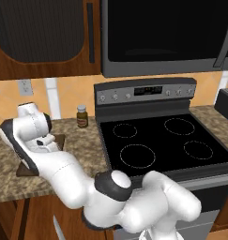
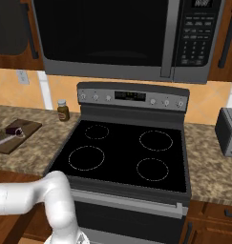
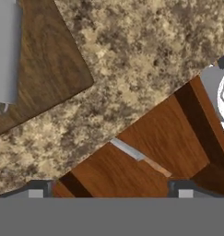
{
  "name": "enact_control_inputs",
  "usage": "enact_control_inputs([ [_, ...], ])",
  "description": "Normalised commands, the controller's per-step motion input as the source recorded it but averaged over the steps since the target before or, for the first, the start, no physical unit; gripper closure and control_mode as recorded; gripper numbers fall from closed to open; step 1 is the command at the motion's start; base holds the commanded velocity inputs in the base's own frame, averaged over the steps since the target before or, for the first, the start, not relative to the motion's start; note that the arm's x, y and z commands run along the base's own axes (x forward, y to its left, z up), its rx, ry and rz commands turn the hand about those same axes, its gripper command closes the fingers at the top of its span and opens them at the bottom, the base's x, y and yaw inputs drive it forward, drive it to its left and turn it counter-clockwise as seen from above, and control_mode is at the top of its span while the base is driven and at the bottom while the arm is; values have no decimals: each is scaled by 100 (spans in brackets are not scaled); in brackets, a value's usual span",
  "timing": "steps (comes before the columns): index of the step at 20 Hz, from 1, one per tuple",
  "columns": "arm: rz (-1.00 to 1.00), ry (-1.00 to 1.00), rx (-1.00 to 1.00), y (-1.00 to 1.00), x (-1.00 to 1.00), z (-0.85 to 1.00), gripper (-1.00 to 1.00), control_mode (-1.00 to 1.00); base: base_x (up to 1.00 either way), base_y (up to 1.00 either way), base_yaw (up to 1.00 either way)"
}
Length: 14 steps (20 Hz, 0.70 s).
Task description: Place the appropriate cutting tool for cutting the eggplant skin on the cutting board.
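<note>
The brown wooden cutting board (image 2: 22, 135) lies on the granite counter left of the stove. On it rest the dark-purple eggplant (image 2: 15, 128) and the slim grey cutting tool (image 2: 4, 139). In the hand view the cutting tool (image 3: 5, 50) lies flat on the cutting board (image 3: 49, 64) at the upper left, untouched. My gripper (image 3: 110, 191) hangs open over the counter's front edge, apart from the board, with nothing between its fingertips (image 3: 36, 192). In the left base view my arm covers most of the cutting board (image 1: 25, 169).
A knife (image 3: 139, 156) with a pale blade and brown handle shows below the counter edge, against the wooden cabinet fronts (image 3: 132, 175). A small spice bottle (image 1: 81, 116) stands by the stove (image 1: 157, 140). A toaster (image 2: 228, 131) sits at the far right.
</note>
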Motion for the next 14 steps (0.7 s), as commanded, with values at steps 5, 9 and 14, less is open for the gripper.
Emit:
enact_control_inputs([
  [5, 0, 0, 7, -100, -28, 12, -100, -100, 0, 0, 0],
  [9, 0, -2, 13, -100, -24, 9, -100, -100, 0, 0, 0],
  [14, 0, -9, 15, -100, -32, 6, -100, -100, 0, 0, 0],
])
